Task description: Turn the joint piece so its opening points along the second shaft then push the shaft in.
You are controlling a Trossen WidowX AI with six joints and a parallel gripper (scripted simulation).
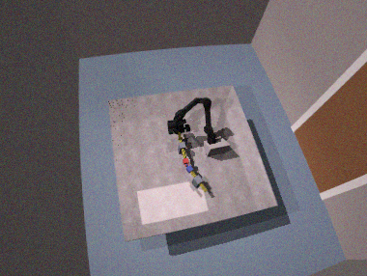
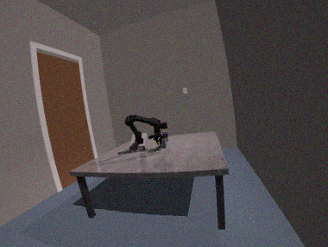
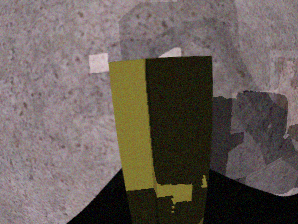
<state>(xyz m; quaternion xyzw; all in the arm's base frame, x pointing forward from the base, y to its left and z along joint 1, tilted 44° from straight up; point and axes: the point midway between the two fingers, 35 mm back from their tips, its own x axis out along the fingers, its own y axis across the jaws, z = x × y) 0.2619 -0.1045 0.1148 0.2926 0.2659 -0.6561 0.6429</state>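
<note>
My gripper [image 1: 180, 132] [image 3: 155, 167] is shut on the outer end of the yellow second shaft [image 3: 131, 125], which stands between the fingers in the wrist view. In the top view this shaft passes through a grey block [image 1: 182, 148] and reaches the red joint piece [image 1: 185, 161]. The blue part [image 1: 189, 169] adjoins the red piece. Beyond it the other yellow shaft [image 1: 205, 187] runs through the second grey block [image 1: 197, 180]. The red piece looks roughly in line with the second shaft; how deep the shaft sits in its opening is too small to tell.
The arm's base [image 1: 212, 140] stands on the table [image 1: 140, 145] to the right of the shafts in the top view. A pale rectangle [image 1: 169, 205] lies on the table to the left of the fixed shaft's block. Dark shadows fall beside the arm.
</note>
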